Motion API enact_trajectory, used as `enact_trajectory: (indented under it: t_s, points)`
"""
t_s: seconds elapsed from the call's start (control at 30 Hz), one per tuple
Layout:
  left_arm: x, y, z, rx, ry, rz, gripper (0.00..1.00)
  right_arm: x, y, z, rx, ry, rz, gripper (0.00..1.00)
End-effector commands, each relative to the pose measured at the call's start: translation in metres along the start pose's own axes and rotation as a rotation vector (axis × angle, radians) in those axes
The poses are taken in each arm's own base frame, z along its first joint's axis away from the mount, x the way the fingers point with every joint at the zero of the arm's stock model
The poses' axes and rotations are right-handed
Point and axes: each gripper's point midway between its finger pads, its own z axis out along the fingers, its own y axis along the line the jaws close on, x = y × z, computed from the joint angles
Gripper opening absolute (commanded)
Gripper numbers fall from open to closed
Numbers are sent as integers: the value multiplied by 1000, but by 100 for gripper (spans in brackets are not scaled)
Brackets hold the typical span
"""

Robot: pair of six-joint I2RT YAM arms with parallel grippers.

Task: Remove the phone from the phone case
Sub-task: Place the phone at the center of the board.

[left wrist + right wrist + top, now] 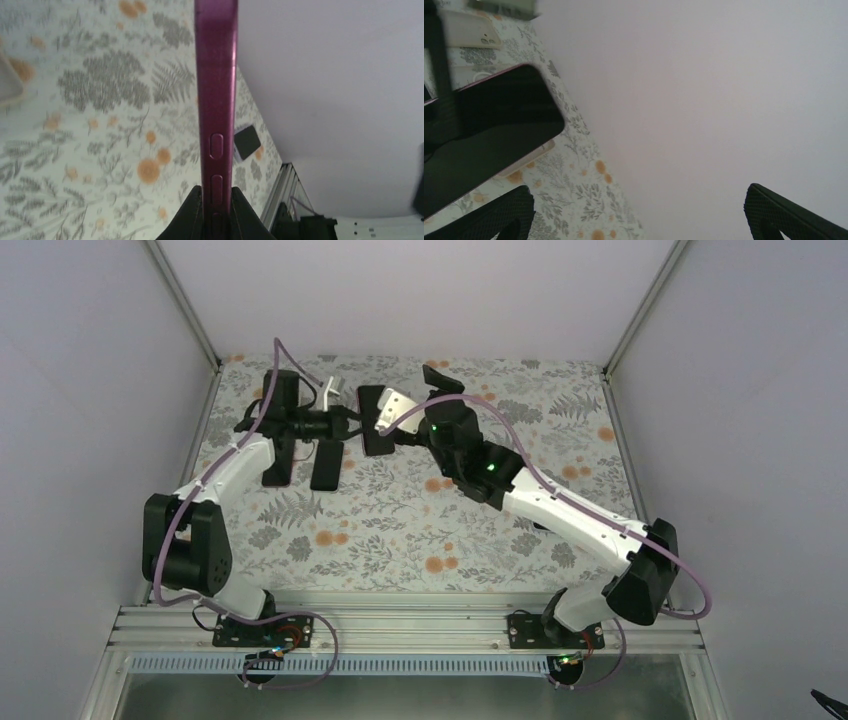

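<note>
The phone in its magenta case (370,405) is held off the table at the back centre. My left gripper (345,425) is shut on it. In the left wrist view the case's magenta side edge (216,100), with its side buttons, runs up from between my black fingers (192,210). My right gripper (392,432) is just right of the phone, open wide and empty. In the right wrist view its fingertips (509,212) stand far apart, and the phone's black screen (489,130), with a thin magenta rim, lies off to their left.
Two dark phones or cases (278,465) (327,468) lie on the floral table below my left gripper. A small dark device (247,141) lies near the right wall. A beige case (469,32) lies beyond the phone.
</note>
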Motion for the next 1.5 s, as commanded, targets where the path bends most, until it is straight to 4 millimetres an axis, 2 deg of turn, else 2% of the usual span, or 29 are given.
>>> enact_trajectory:
  t_s: [0.0, 0.2, 0.5, 1.03, 1.37, 1.47]
  points:
    - [39, 20, 9, 25, 112, -10, 2, -1, -9, -4, -63, -10, 133, 99]
    - [63, 62, 21, -60, 188, -48, 2, 3, -16, 2, -64, 4, 168, 99]
    - [92, 91, 38, -64, 252, -113, 2, 6, -21, 5, -57, 17, 176, 99]
    - [99, 144, 61, -162, 322, -215, 2, 19, -32, 10, -26, 42, 201, 99]
    - [104, 185, 66, -311, 361, -243, 3, 26, -30, 14, -34, 56, 208, 99]
    - [106, 193, 66, -349, 373, -246, 6, 27, -30, 15, -34, 57, 211, 99]
